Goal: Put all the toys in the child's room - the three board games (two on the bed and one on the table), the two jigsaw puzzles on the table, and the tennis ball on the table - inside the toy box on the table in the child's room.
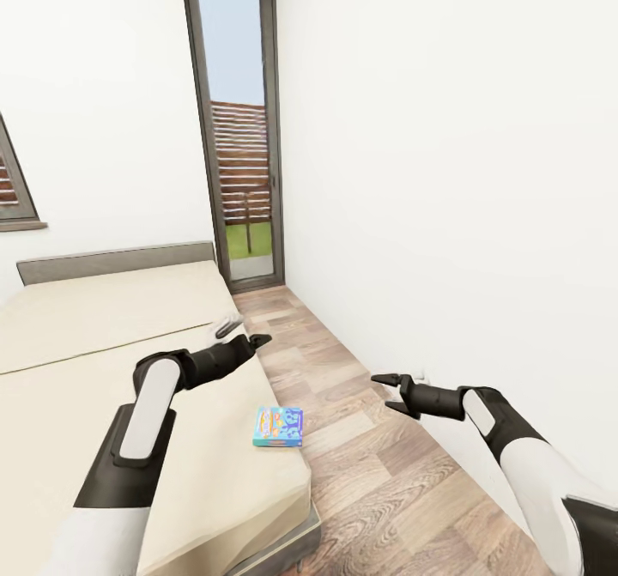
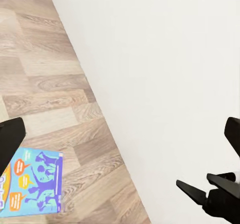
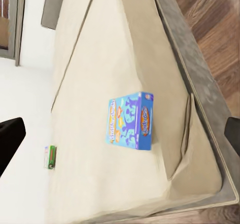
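Note:
A blue board game [image 1: 278, 427] lies flat on the bed [image 1: 103, 361], close to its right edge. It also shows in the left wrist view as the blue game [image 2: 32, 181] and in the right wrist view as the blue box [image 3: 129, 121]. A second, small green and white board game [image 3: 51, 156] lies at the bed's far side. My left gripper [image 1: 256, 339] hangs open over the mattress, beyond the blue game and empty. My right gripper [image 1: 386, 392] is open above the wood floor, to the right of the bed and empty. The toy box, the table, the jigsaw puzzles and the tennis ball are out of view.
A strip of wood-plank floor [image 1: 360, 439] runs between the bed and the white wall [image 1: 446, 172] on the right. A tall glass door [image 1: 240, 130] stands at the strip's far end. A small grey-white thing [image 1: 227, 326] is part of my left gripper.

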You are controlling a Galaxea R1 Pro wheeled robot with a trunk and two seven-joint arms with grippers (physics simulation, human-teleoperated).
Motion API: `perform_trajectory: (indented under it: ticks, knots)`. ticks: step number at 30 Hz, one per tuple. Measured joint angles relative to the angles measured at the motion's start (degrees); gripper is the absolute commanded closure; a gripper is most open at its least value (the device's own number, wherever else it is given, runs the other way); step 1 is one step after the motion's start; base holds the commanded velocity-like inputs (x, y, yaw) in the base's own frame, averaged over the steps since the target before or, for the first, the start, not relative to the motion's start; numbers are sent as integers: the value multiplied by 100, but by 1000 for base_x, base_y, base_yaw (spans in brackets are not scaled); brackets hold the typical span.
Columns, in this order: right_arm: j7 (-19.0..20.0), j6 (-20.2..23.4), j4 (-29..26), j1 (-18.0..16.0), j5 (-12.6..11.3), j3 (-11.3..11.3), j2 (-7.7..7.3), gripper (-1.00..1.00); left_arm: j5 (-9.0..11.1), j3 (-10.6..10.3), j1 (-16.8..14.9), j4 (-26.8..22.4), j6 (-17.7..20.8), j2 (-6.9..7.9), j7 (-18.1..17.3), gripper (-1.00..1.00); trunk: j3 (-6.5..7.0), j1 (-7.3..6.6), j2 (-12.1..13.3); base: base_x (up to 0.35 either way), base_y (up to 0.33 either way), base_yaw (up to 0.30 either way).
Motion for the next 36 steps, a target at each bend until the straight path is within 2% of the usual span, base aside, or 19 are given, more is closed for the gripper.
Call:
perform_trajectory:
  ticks: [1, 2, 4, 5, 6, 7, 8, 9, 11, 12, 14, 20, 23, 28, 36]
  knots:
    - [-58, 28, 85, -35, 0, -17, 3, -100, 70, 0, -11, -27, 16, -43, 203, -100, -18, 21, -39, 0, 0, 0]
    - [-60, 30, 87, -36, -2, -18, 3, -100, 72, 0, -11, -28, 16, -44, 210, -100, -35, 43, -79, 0, 0, 0]
    - [-114, 75, 185, -89, -10, -44, 0, -100, 293, -15, -29, -66, 37, -94, 556, -100, -71, 87, -159, 0, 0, 0]
    - [-114, 76, 186, -89, -10, -44, 0, -100, 296, -15, -29, -67, 38, -94, 562, -100, -89, 109, -199, 0, 0, 0]
    - [-108, 92, 207, -108, -12, -54, -6, -100, 421, -25, -38, -79, 44, -108, 696, -100, -107, 131, -239, 0, 0, 0]
    - [-108, 92, 208, -108, -10, -54, -6, -100, 424, -25, -38, -80, 44, -109, 701, -100, -125, 153, -279, 0, 0, 0]
    - [-84, 103, 216, -123, -13, -61, -12, -100, 546, -33, -49, -90, 51, -118, 811, -100, -143, 175, -319, 0, 0, 0]
    - [-83, 103, 217, -123, -11, -61, -12, -100, 548, -33, -49, -90, 51, -119, 815, -100, -161, 197, -359, 0, 0, 0]
    - [4, 120, 211, -143, -13, -73, -28, -100, 738, -42, -72, -105, 58, -130, 977, -100, -197, 241, -440, 0, 0, 0]
    - [5, 120, 211, -143, -11, -72, -29, -100, 739, -42, -73, -105, 59, -130, 980, -100, -215, 263, -480, 0, 0, 0]
    - [115, 134, 194, -158, -13, -81, -47, -100, 868, -45, -89, -113, 63, -135, 1077, -100, -251, 307, -560, 0, 0, 0]
    - [329, 151, 161, -166, -9, -86, -74, -100, 989, -41, -103, -113, 67, -138, 1153, -100, -359, 439, -801, 0, 0, 0]
    - [623, 178, 137, -170, 0, -81, -108, -100, 1048, -29, -115, -103, 69, -139, 1182, -100, -412, 505, -921, 0, 0, 0]
    - [845, 202, 123, -171, 22, -58, -112, -100, 1080, -20, -127, -94, 70, -143, 1196, -100, -502, 615, -1122, 0, 0, 0]
    - [1007, 220, 114, -168, 41, -27, -78, -100, 1108, -11, -145, -80, 71, -143, 1206, -100, -646, 790, -1442, 0, 0, 0]
